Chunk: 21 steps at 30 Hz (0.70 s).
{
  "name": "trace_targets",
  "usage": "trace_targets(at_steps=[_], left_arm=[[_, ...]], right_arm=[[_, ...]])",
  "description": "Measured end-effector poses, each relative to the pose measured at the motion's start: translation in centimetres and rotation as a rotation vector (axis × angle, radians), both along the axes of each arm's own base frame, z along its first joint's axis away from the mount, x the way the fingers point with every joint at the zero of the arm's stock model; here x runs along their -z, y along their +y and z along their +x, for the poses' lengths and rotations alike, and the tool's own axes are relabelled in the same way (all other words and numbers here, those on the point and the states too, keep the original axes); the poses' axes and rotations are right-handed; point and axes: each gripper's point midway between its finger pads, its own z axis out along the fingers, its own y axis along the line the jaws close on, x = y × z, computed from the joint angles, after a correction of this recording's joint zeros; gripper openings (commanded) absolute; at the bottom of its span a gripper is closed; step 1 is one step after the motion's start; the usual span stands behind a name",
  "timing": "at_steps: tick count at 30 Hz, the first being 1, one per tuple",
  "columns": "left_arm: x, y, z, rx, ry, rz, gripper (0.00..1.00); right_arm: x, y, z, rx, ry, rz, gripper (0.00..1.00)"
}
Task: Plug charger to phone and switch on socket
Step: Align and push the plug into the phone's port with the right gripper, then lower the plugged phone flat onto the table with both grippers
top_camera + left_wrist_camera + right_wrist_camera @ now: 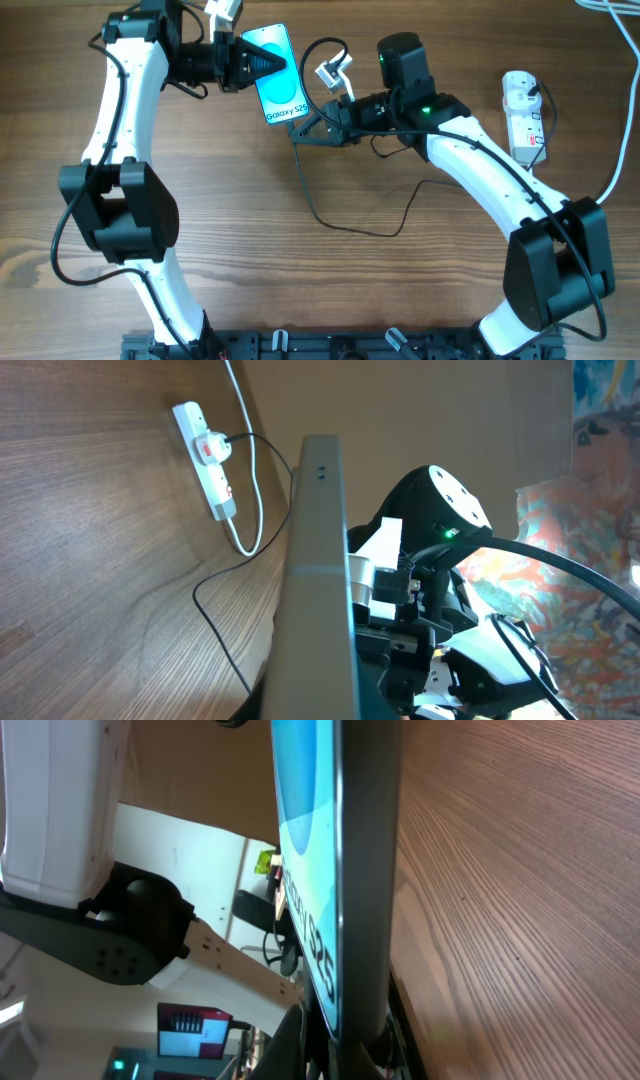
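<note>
1. The phone (277,80) is pinched at its plain end between the fingers of the left gripper (250,62), with the cyan screen facing up. The left wrist camera sees it edge-on (315,580).
2. Its black text points away from that gripper and lies just beside the right gripper (312,128). Those fingers are closed, though the phone's edge (345,870) fills the right wrist view.
3. The charger (345,225) trails from below the right gripper and loops across the table (300,290) under the right arm. Its tip is hidden.
4. The socket (524,115) lies well apart from both grippers, beyond the right arm, with a white lead (625,60) near it.
</note>
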Motion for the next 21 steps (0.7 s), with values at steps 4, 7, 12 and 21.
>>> trace_targets(at_steps=[4,7,12,21], left_arm=[[0.0,0.0,0.0,0.000,0.002,0.000,0.04],[0.1,-0.1,0.0,0.001,0.003,0.004,0.04],[0.9,-0.7,-0.2,0.016,-0.007,0.053,0.04],[3.8,-0.6,-0.4,0.021,0.007,0.228,0.04]], right_arm=[[0.0,0.0,0.0,0.000,-0.002,0.001,0.04],[0.0,0.0,0.0,0.001,0.002,-0.001,0.08],[1.1,-1.0,0.9,0.056,0.029,-0.047,0.23],[2.3,-1.5,2.4,0.126,-0.036,-0.108,0.54]])
